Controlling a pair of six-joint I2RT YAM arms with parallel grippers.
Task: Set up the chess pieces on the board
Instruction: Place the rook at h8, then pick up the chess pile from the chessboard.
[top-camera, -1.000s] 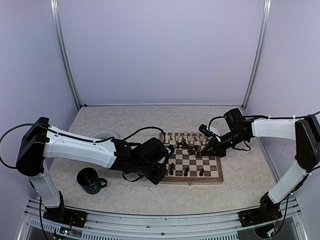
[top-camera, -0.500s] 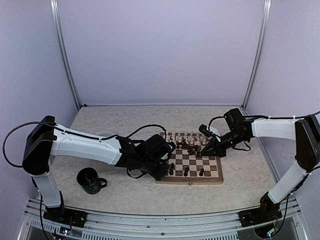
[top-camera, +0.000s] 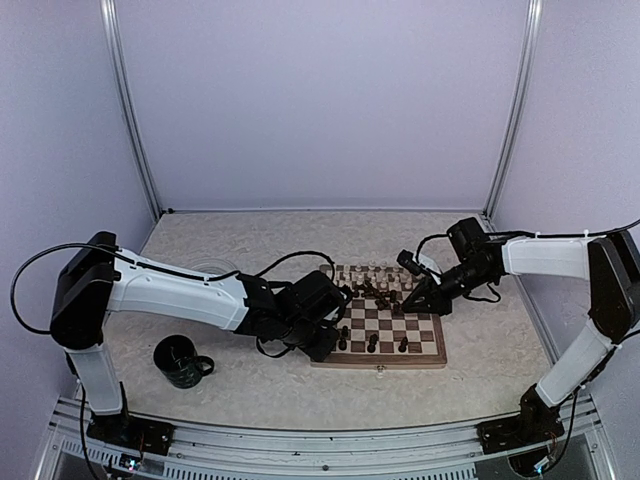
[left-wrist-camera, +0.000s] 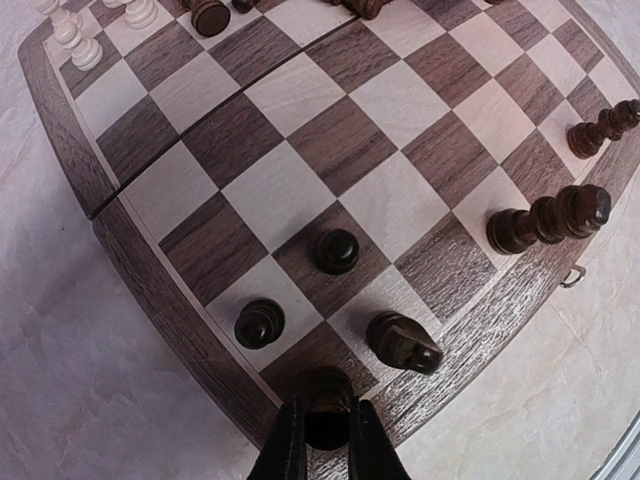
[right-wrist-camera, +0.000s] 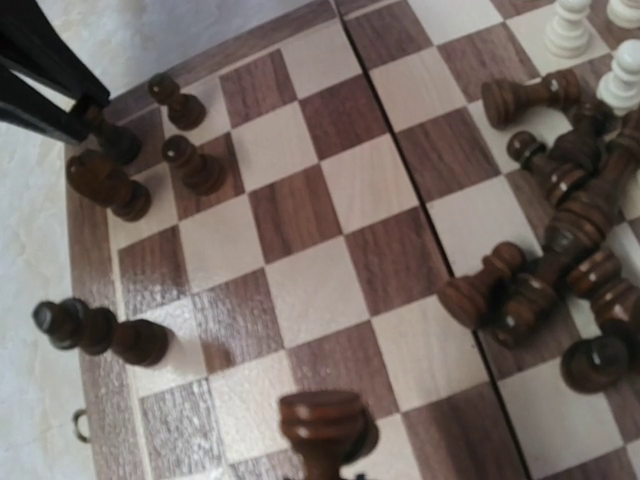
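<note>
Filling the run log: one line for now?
left gripper: shut on dark brown round-topped piece | right gripper: shut on dark brown flat-topped piece

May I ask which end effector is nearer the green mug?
Left. The left end effector is right of the mug, at the board's edge; the right end effector, farther right.

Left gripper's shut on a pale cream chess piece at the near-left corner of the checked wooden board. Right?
Not quite, the colour is wrong. The left gripper is shut on a dark brown turned chess piece, not a pale cream one, at the near-left corner of the checked wooden board. The left wrist view shows it between the closed jaws.
</note>
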